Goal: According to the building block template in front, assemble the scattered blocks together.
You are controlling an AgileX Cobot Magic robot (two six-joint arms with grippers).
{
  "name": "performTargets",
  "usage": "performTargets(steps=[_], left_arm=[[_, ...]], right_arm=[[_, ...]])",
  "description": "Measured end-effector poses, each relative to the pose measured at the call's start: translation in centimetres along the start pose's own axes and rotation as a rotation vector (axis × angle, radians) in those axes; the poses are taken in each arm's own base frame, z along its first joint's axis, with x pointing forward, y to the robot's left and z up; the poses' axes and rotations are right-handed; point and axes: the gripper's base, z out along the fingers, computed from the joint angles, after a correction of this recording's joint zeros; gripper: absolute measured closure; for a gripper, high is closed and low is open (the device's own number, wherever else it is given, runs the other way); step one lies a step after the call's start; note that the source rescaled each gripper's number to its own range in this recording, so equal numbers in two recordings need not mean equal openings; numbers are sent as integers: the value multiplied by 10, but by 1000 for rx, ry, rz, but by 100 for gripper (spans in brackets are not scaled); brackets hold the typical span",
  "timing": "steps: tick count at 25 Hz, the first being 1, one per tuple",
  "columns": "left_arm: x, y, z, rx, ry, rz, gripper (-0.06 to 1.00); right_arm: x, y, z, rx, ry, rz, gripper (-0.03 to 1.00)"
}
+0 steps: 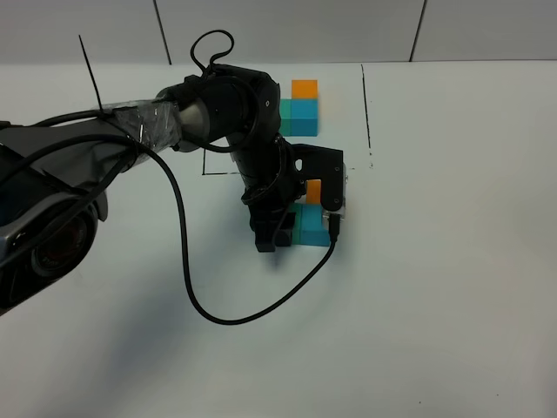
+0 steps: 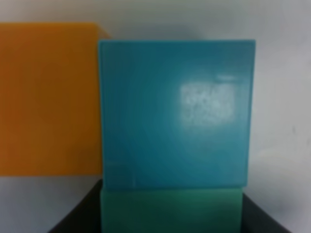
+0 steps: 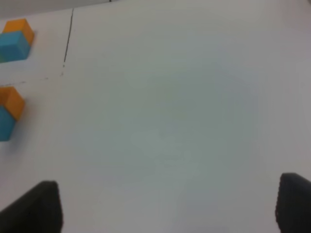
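A black cable (image 1: 228, 300) loops over the white table (image 1: 452, 287) nearest the camera. Just beyond it the left gripper (image 1: 277, 237) points down at the loose blocks in the middle of the table. Its jaws are closed on the green cube (image 2: 171, 209), which the left wrist view shows between the two dark fingers (image 2: 77, 213). Each cube is plain, matte and of equal size. The blue cube (image 2: 176, 114) touches the green one on its far side, faces flush, with a pale glare patch on top. The orange cube (image 2: 48, 99) sits against the blue one's side, so the three make an L. In the high view the arm (image 1: 218, 109) covers much of this group; only blue and orange faces and a strip of the green one show beside the wrist.

The right gripper (image 3: 167, 206) does not show in the high view; its own camera shows the jaws wide apart over bare table, holding nothing.

Farthest back, near the wall, stands the template (image 1: 300, 108): teal-green, blue and orange cubes joined in the same L, beside thin black drawn lines (image 1: 365, 104)
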Motion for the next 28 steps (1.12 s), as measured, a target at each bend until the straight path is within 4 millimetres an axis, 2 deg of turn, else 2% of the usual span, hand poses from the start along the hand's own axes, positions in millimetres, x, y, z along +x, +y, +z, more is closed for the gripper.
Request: performTargets(steps=[7, 9, 11, 14, 17, 19, 21, 24, 28], left_arm=[[0, 0, 0, 0, 0, 0, 94], [0, 0, 0, 0, -1, 0, 91], [0, 0, 0, 2, -3, -2, 78], [0, 0, 0, 1, -5, -3, 43], [0, 0, 0, 2, -4, -3, 15], [-2, 0, -2, 3, -5, -16, 3], [-4, 2, -8, 7, -6, -43, -3], [-8, 3, -20, 17, -7, -78, -5], [-14, 1, -52, -24, -22, -82, -5]], right_arm=[[0, 0, 0, 0, 0, 0, 19], [0, 0, 0, 0, 0, 0, 19], [0, 0, 0, 0, 0, 0, 19], [0, 0, 0, 0, 0, 0, 19], [0, 0, 0, 0, 0, 0, 19], [0, 0, 0, 0, 0, 0, 19], [0, 0, 0, 0, 0, 0, 19], [0, 0, 0, 0, 0, 0, 19], [0, 0, 0, 0, 0, 0, 19]])
